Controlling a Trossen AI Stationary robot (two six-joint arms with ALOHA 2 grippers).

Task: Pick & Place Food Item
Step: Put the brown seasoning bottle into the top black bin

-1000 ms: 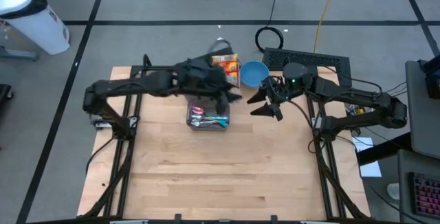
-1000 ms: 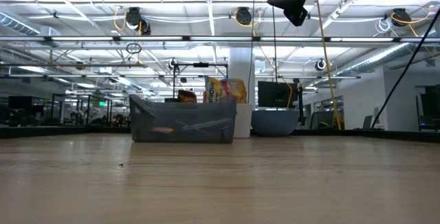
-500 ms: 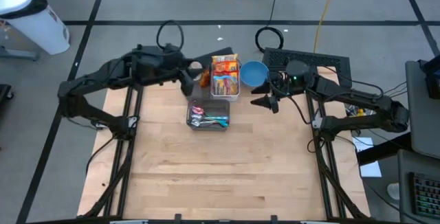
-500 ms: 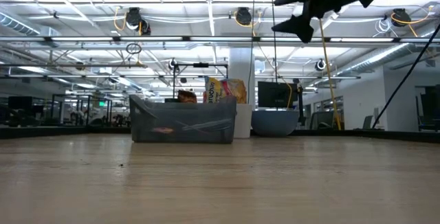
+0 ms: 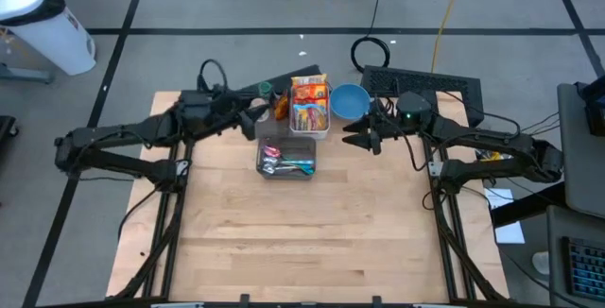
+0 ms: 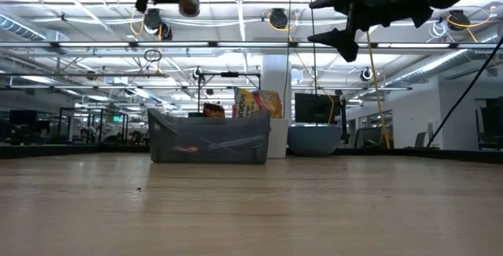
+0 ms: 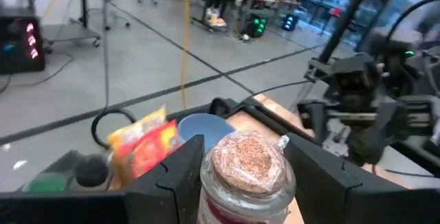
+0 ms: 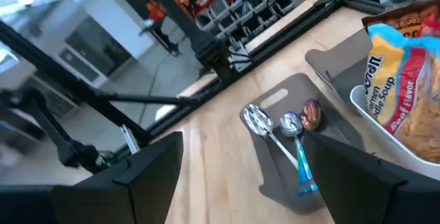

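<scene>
Grey bin (image 5: 285, 158) of utensils mid-table; behind it a tray (image 5: 309, 130) of noodle packets, with blue bowl (image 5: 349, 100) beside. Left gripper (image 7: 237, 172) clamped on cork-topped jar (image 7: 246, 174), held high above table's far-left edge. Right gripper (image 5: 360, 136) empty, jaws spread wide, raised near bowl.

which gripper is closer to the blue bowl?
Right. The right gripper hangs open just beside the blue bowl. The left gripper, holding a jar, is to the left of the snack bin.
</scene>
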